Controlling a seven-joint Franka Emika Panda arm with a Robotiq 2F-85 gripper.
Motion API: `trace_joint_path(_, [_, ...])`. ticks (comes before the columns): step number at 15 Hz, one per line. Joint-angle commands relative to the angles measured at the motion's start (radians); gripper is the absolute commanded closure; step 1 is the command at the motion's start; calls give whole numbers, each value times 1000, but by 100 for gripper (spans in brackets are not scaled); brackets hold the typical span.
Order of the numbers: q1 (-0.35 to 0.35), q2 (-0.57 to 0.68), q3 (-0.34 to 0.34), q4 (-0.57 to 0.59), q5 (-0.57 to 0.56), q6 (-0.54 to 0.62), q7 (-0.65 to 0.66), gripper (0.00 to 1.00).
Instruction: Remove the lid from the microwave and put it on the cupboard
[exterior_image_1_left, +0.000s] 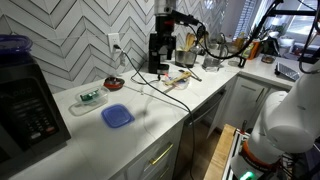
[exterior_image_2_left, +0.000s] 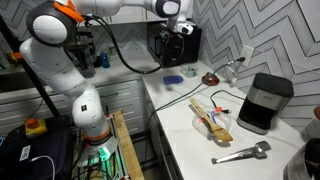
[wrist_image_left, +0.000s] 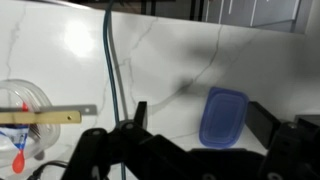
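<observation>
So the fingers (wrist_image_left: 262, 120) are spread wide in the wrist view, one dark pad on each side of the frame, with nothing pinched between them. The gripper (wrist_image_left: 198, 110) is released and empty. It's looking down at the white top from well above. Right under it lies the flat light-blue square lid (wrist_image_left: 223, 117), flat on the marble-look surface. A dark cable (wrist_image_left: 110, 70) runs down the frame beside it. At the edge of the wrist view sits a clear round container (wrist_image_left: 20, 105) with a wooden strip (wrist_image_left: 45, 117) laid across it.

In an exterior view the gripper (exterior_image_2_left: 176, 32) hangs high off the end of the white arm (exterior_image_2_left: 55, 35), lined up in front of the black microwave (exterior_image_2_left: 188, 48). It's well clear of the counter.

The actual target, the lid (exterior_image_1_left: 12, 43), is the dark blue-purple domed one. It sits on top of the microwave (exterior_image_1_left: 25, 105) at the far end of the run, untouched. The gripper is nowhere near it in that view.

The cupboard (exterior_image_1_left: 160, 100) has the square lid (exterior_image_1_left: 117, 116) lying on its white top. A black coffee maker (exterior_image_1_left: 160, 52) stands further along, against the zigzag tile wall. From the opposite end, the cupboard (exterior_image_2_left: 175, 100) also carries metal tongs (exterior_image_2_left: 240, 153) close to the camera, near the coffee maker (exterior_image_2_left: 265, 100).
</observation>
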Motion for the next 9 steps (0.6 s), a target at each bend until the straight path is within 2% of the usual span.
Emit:
trace_joint_path(1, [40,61,36,177,40,29,-23,0])
trace_joint_path(3, [63,106,55,303,97,43,-12,0])
trace_joint_path(7, [93,245,69,568,289,34,37,0])
trace_joint_path(9, [100,332,91,687,288,48,139,0])
